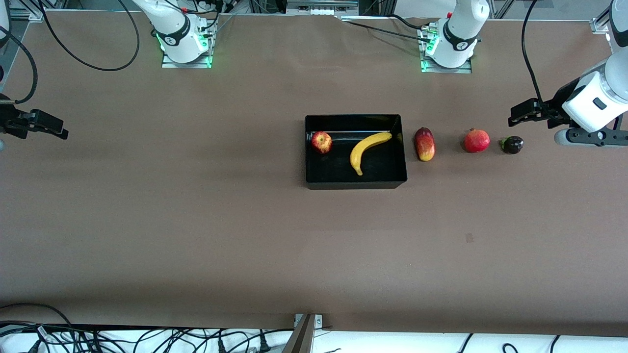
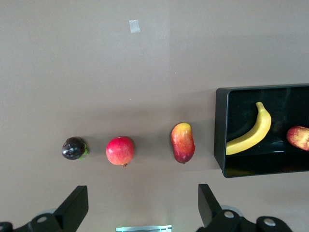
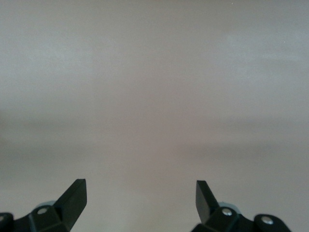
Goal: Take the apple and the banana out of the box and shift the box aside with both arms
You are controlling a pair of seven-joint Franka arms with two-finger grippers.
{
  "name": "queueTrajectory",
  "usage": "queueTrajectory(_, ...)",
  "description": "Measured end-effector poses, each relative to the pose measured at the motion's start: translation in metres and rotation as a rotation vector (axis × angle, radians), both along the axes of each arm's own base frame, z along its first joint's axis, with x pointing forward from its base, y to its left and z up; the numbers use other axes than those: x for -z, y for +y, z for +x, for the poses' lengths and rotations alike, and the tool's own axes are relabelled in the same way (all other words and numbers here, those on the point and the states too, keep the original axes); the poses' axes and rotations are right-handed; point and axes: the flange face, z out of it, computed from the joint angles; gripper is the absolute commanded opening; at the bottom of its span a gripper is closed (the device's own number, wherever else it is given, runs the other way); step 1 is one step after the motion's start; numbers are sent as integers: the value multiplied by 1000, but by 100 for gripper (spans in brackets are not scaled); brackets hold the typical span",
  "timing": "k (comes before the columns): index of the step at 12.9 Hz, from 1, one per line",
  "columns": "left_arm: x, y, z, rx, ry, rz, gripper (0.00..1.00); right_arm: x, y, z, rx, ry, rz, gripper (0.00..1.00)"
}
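At frame left my right gripper [image 1: 59, 130] hung wide open over bare table. At centre, the box [image 1: 355, 182] held the apple [image 1: 322, 142] and banana [image 1: 369, 149]: both light, smooth, probably slippery; grip each mid-body. At frame right my left gripper [image 1: 515, 113] waited, equally wide.

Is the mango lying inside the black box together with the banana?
No, the mango lies on the table beside the box; only the banana and the apple are inside.
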Motion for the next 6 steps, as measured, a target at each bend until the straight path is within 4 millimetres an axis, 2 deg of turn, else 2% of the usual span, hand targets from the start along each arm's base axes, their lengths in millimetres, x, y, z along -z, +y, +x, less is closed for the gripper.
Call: queueTrajectory(6,4,-4,14,40,-5,-3,100,0,0,0,0,0,0,100)
